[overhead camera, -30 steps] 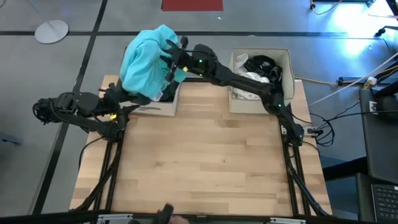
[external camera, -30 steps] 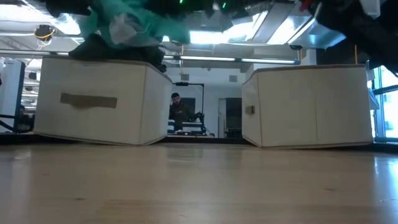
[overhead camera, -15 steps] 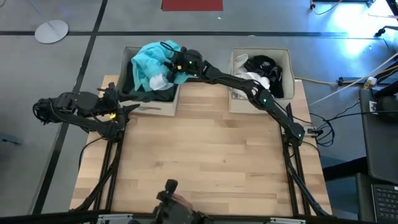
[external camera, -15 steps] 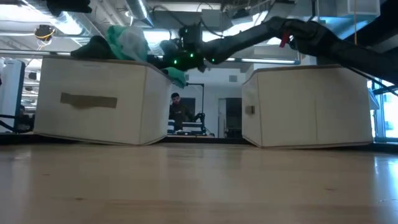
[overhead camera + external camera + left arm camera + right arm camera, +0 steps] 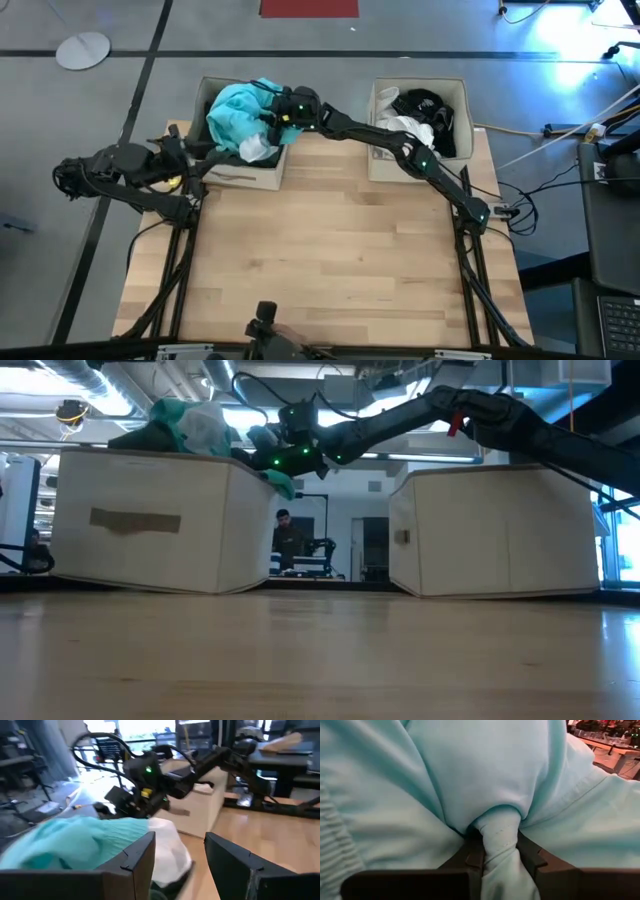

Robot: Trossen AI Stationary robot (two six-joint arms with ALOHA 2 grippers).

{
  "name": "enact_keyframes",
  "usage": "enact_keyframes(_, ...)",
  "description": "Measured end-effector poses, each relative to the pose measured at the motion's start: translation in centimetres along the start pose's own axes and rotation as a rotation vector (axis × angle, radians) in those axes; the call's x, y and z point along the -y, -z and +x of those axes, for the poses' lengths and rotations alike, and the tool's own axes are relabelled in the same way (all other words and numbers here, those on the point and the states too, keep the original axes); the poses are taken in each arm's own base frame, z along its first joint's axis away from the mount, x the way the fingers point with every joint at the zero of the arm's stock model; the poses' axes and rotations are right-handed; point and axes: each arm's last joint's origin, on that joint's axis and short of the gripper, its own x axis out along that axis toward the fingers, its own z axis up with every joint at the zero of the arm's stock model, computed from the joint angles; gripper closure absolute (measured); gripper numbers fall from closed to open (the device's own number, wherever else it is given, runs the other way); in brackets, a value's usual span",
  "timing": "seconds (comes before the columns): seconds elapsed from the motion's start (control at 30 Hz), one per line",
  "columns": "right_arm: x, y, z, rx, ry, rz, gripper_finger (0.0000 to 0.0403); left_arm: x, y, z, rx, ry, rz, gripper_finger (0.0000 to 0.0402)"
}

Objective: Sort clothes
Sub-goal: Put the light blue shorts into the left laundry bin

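A turquoise garment point(image 5: 232, 112) lies bunched on top of the left beige fabric box point(image 5: 240, 176), over dark clothes. My right gripper point(image 5: 273, 113) reaches across from the right and is shut on the turquoise garment point(image 5: 470, 780) at the box's right side. My left gripper point(image 5: 207, 160) is open at the box's near left corner, and its fingers point(image 5: 145, 855) touch nothing. The right beige box point(image 5: 458, 95) holds a black garment point(image 5: 426, 103) and a white one point(image 5: 402, 128). My right gripper pinches a gathered fold of the turquoise garment point(image 5: 499, 832) between its two fingers, coming level from the table's right. The rest of the garment spreads beyond the fingers and lies on the clothes in the left box, slack.
The two boxes stand along the table's far edge with a gap between them point(image 5: 328, 155). The wooden tabletop point(image 5: 330, 260) stretches bare from the boxes to the near edge. In the low view a person point(image 5: 290, 540) shows far off in the room behind.
My right gripper has gone down toward the left box with the turquoise garment. The garment, held high and spread out before, has sunk and bunched on top of the box's clothes. My left gripper has edged upward.
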Motion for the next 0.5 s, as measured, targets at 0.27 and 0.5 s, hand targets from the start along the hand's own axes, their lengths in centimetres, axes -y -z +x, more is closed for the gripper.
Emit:
enact_keyframes(0.27,0.2,-0.4,0.0,0.042,0.046,0.050,0.0302,0.0,0.9,0.5,-0.031,-0.133,0.063,0.0239)
enact_keyframes(0.5,0.3,-0.7,0.0,0.059,0.049,0.071,0.0171,0.6,2.5,1.2,-0.068,-0.131,0.081,0.0239)
